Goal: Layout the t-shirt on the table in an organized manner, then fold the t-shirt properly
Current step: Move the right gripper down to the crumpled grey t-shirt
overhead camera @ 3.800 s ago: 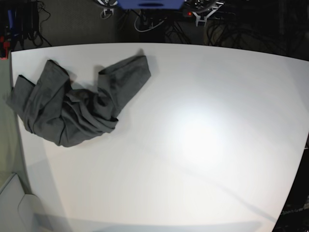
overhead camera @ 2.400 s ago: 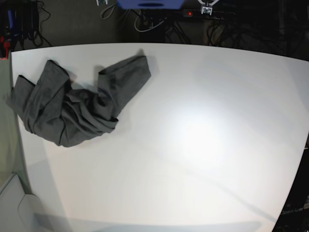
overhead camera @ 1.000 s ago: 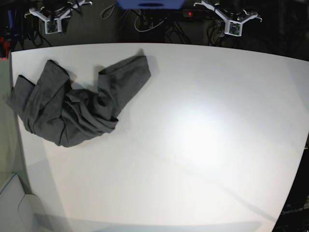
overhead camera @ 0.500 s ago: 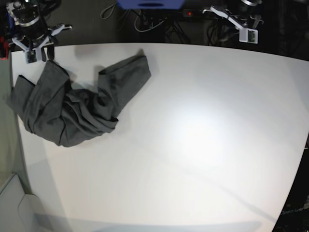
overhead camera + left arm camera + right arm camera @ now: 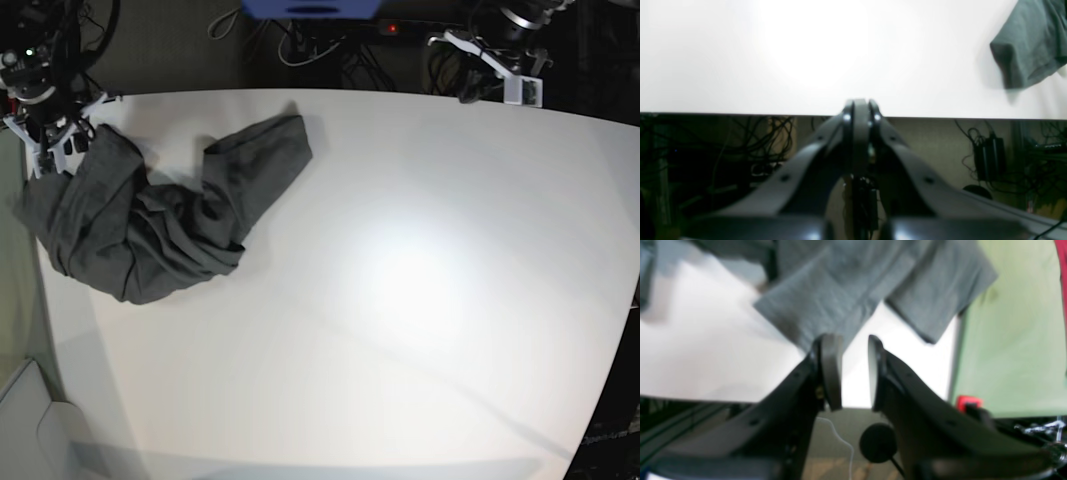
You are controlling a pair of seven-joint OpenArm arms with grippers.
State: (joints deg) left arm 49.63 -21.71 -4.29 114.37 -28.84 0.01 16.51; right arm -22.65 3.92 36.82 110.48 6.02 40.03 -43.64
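Far left of the base view: right end effector (image 5: 50,150) poised over the counter's back-left corner, just at the upper-left edge of the t-shirt (image 5: 150,225). In the right wrist view, right end effector (image 5: 854,371) parted by a narrow gap, nothing between the pads, tips hovering at the counter edge right before a flap of the t-shirt (image 5: 840,296); contact with the cloth not clear from the blurred picture. Green surface (image 5: 1013,340) to the side of the counter there, beyond the shirt's corner.

Next along: t-shirt crumpled in a heap on the left part of the counter (image 5: 420,300), dark grey, heavily folded over itself, one long flap reaching up and right toward the back edge, another lobe draped at the left rim. Well apart from the left arm.

Middle and right: bare white counter with a bright glare patch.

Far right at the back edge: left end effector (image 5: 525,90) held off the counter, over the dark cable-strewn floor behind it. In the left wrist view, left end effector (image 5: 859,111) closed, fingers pressed together with nothing between them, tips level with the counter (image 5: 773,66) edge; a corner of the t-shirt (image 5: 1027,50) visible far off at the upper right.
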